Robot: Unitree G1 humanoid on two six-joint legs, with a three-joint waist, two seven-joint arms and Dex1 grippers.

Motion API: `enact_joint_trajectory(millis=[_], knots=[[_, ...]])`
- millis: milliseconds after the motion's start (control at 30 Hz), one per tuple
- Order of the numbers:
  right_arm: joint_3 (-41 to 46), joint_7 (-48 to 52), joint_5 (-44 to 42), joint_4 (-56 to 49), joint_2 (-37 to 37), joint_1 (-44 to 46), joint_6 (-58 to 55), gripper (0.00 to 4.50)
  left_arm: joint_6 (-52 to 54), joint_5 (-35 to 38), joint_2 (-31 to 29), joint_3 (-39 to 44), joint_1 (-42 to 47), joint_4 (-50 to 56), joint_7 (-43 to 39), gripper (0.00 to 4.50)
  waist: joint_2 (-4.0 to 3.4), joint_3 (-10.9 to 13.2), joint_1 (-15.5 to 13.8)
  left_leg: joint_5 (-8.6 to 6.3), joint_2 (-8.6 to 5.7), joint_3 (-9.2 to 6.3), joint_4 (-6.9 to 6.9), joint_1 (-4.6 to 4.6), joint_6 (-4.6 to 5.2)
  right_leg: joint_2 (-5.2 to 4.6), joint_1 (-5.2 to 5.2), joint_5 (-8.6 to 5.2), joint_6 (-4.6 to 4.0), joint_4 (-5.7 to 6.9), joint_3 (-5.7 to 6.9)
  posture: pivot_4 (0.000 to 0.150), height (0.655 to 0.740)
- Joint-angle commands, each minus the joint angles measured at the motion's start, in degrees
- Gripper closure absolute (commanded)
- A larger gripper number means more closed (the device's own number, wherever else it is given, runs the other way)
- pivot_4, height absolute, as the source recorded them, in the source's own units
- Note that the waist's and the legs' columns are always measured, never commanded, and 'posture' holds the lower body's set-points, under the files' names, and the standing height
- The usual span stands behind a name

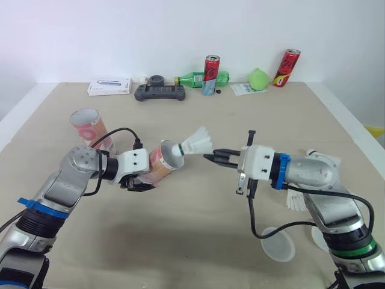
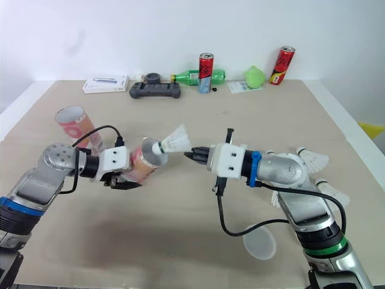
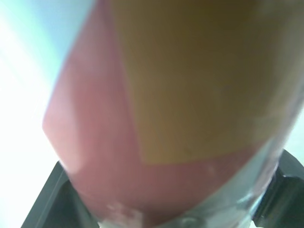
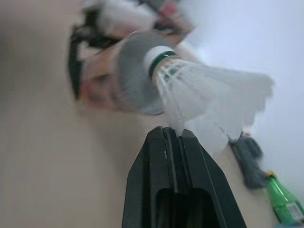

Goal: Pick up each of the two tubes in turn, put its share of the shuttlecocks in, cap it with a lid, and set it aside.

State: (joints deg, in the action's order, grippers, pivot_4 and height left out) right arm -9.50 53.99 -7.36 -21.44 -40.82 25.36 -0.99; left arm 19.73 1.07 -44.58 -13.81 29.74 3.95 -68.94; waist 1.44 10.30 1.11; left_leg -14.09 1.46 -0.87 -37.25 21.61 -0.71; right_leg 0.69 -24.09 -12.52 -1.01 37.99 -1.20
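Observation:
My left gripper (image 1: 139,183) is shut on a pink and orange tube (image 1: 161,162), held tilted above the table with its open mouth facing right; the tube (image 3: 166,95) sits close in the left wrist view. A white shuttlecock (image 1: 195,143) has its cork at that mouth (image 4: 135,71). My right gripper (image 1: 209,158) is shut on the lower edge of the shuttlecock's feathers (image 4: 204,95). A second tube (image 1: 90,126) stands upright at the left. Four more shuttlecocks (image 2: 313,159) (image 2: 334,191) lie by my right arm. Two clear lids (image 1: 277,243) (image 1: 319,236) lie near the front right.
Along the table's far edge stand a white box (image 1: 109,87), a black game controller (image 1: 159,91), a green bottle (image 1: 195,78), two red cans (image 1: 211,73) (image 1: 287,67) and a green ball (image 1: 258,78). Bare tabletop (image 1: 198,211) lies between my arms.

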Motion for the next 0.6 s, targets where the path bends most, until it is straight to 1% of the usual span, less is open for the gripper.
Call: enact_joint_trajectory(millis=[33, 100, 200, 267, 300, 333, 367, 433, 500, 533, 567, 600], knots=[[-2.24, 0.38, 4.76, 1.15, 0.02, 2.58, 5.07, 4.45, 0.04, -0.55, 0.59, -1.40, -1.15, -0.63, 0.77, 1.47, 0.00, 0.00, -0.03, 0.00, 0.00, 0.00, 0.00, 0.00, 0.00, 0.00, 0.00, 0.00, 0.00, 0.00, 0.00, 0.150, 0.7400], [-3.87, -0.46, 7.01, 2.31, 1.30, 3.36, 6.46, 4.45, 0.22, -0.62, 0.85, -1.48, -1.37, -0.28, 0.98, 1.47, 0.01, 0.00, 0.03, 0.00, 0.00, -0.04, 0.00, 0.02, 0.00, 0.00, 0.00, 0.00, 0.00, 0.00, 0.04, 0.150, 0.7400], [-4.39, -1.05, 7.73, 2.40, 2.75, 3.72, 6.89, 4.45, 0.20, -0.68, 1.15, -1.58, -1.53, -0.01, 1.13, 1.47, 0.00, 0.00, -0.08, 0.00, 0.02, -0.04, 0.00, 0.00, 0.00, 0.00, 0.00, 0.00, 0.00, 0.00, 0.04, 0.150, 0.7400], [-3.71, -1.48, 7.16, 1.49, 3.40, 3.32, 5.54, 3.86, 0.07, -0.72, 1.24, -1.67, -1.48, -0.08, 1.18, 1.47, 0.01, 0.00, -0.13, 0.01, 0.01, -0.09, -0.01, 0.02, -0.01, 0.00, 0.02, 0.00, 0.00, 0.00, 0.07, 0.150, 0.7400], [-3.31, -1.74, 6.83, 0.98, 3.62, 2.99, 4.96, 3.82, 0.05, -0.74, 1.30, -1.73, -1.45, -0.11, 1.20, 1.47, 0.01, 0.00, -0.12, 0.01, 0.00, -0.09, -0.01, 0.02, -0.01, 0.00, 0.02, 0.00, 0.00, 0.00, 0.06, 0.150, 0.7400], [-2.78, -2.10, 6.28, 0.32, 3.80, 2.51, 3.99, 3.39, 0.05, -0.75, 1.37, -1.81, -1.38, -0.13, 1.20, 1.47, 0.01, 0.00, -0.12, 0.01, -0.03, -0.08, -0.01, 0.02, -0.01, -0.03, 0.02, 0.00, 0.00, 0.00, 0.05, 0.150, 0.7400], [-1.90, -2.74, 5.30, -0.75, 4.06, 1.60, 2.53, 2.85, 0.06, -0.77, 1.47, -1.91, -1.35, -0.11, 1.22, 1.47, 0.00, 0.00, -0.13, 0.01, -0.03, -0.07, -0.01, 0.02, -0.01, -0.04, 0.03, 0.00, 0.00, 0.00, 0.04, 0.150, 0.7400], [0.90, -4.74, 3.21, -3.86, 4.40, -1.75, -1.14, 2.20, 0.09, -0.74, 1.62, -2.05, -1.47, 0.15, 1.23, 1.47, 0.01, 0.00, -0.33, 0.01, -0.07, -0.12, -0.01, 0.03, -0.01, -0.08, 0.04, 0.00, 0.01, 0.00, 0.06, 0.150, 0.7400], [4.65, -7.67, 0.74, -7.84, 5.08, -6.57, -5.77, 1.31, 0.12, -0.63, 1.75, -2.07, -1.66, 0.38, 1.22, 1.47, 0.00, 0.00, -0.31, 0.00, -0.09, -0.17, 0.00, 0.06, -0.02, -0.09, 0.05, -0.08, 0.06, 0.00, 0.07, 0.150, 0.7400], [7.87, -11.00, -1.04, -11.25, 6.85, -11.48, -9.17, 0.98, -0.04, -0.67, 1.85, -2.13, -1.80, 0.25, 1.28, 1.47, -0.01, 0.00, -0.35, 0.00, -0.11, -0.19, 0.02, 0.07, -0.01, -0.10, 0.05, -0.08, 0.06, 0.00, 0.07, 0.150, 0.7400], [10.59, -13.87, -1.79, -14.47, 8.59, -16.68, -11.20, 0.79, -0.17, -0.72, 2.02, -2.22, -1.88, -0.01, 1.36, 1.47, -0.01, -0.01, -0.44, 0.00, -0.12, -0.19, 0.02, 0.08, -0.02, -0.11, 0.04, -0.08, 0.05, 0.00, 0.07, 0.150, 0.7400], [12.97, -16.73, -2.36, -17.32, 10.59, -21.09, -12.92, 0.79, -0.26, -0.75, 2.21, -2.32, -1.91, -0.30, 1.41, 1.47, 0.07, -0.09, -1.39, 0.00, -0.14, -0.25, 0.03, 0.09, -0.02, -0.14, 0.06, -0.12, 0.08, 0.00, 0.08, 0.150, 0.7400]])
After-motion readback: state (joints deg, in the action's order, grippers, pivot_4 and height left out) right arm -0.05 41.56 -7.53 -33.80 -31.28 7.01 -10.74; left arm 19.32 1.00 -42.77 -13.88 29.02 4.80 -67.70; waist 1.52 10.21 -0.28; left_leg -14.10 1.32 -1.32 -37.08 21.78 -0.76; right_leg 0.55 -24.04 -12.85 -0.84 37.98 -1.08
